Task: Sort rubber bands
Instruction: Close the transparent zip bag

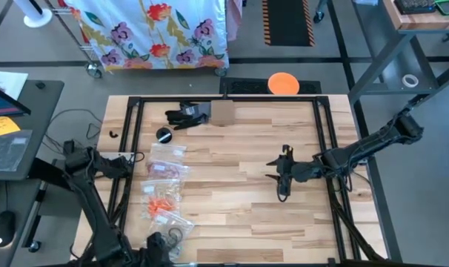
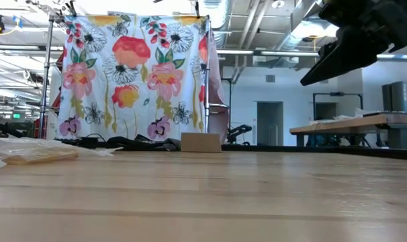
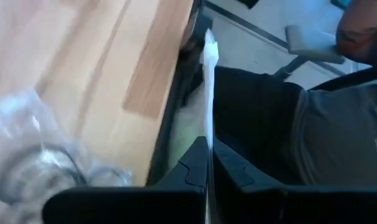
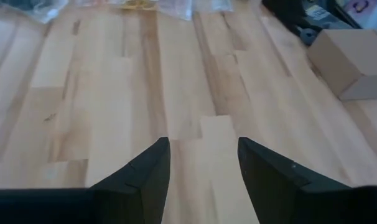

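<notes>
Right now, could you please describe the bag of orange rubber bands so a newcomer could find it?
Look along the left side of the wooden table, where clear bags lie in a column. The bag of orange rubber bands is third from the far end, the only one with bright orange contents.

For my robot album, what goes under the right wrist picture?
Open right gripper hovers over bare wooden table, cardboard box ahead.

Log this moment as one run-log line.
left gripper: shut on clear plastic sheet | right gripper: open, empty, above bare wooden table
</notes>
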### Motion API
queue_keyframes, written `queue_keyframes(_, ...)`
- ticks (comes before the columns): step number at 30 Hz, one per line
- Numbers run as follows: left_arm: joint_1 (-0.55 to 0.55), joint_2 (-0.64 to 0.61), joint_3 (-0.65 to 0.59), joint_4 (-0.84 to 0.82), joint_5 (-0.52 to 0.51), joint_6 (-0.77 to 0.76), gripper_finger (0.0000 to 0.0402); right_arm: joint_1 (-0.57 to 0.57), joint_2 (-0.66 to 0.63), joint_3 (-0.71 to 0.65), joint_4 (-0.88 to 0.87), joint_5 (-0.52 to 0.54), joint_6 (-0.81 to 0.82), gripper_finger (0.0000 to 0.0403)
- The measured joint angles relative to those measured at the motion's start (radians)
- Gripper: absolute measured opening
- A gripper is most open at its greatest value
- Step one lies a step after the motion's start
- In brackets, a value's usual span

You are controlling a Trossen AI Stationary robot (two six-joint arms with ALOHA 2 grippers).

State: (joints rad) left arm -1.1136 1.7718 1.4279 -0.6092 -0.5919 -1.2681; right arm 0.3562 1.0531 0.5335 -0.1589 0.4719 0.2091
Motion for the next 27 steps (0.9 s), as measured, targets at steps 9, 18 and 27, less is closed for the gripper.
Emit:
queue_keyframes(9,0.009,-0.014,-0.333,0.113,0.141,-0.277,0.0000,-0.006,0.000,0.000,-0.005,-0.003,-0.024,0.0182)
queue_keyframes(18,0.040,-0.019,-0.494,0.076,0.166,-0.371,0.0000,-0.005,0.000,0.000,-0.005,-0.003,-0.017,0.0182)
queue_keyframes(27,0.144,-0.090,-0.503,-0.249,0.187,-0.282,0.0000,-0.003,0.000,0.000,-0.006,-0.003,0.009,0.0182)
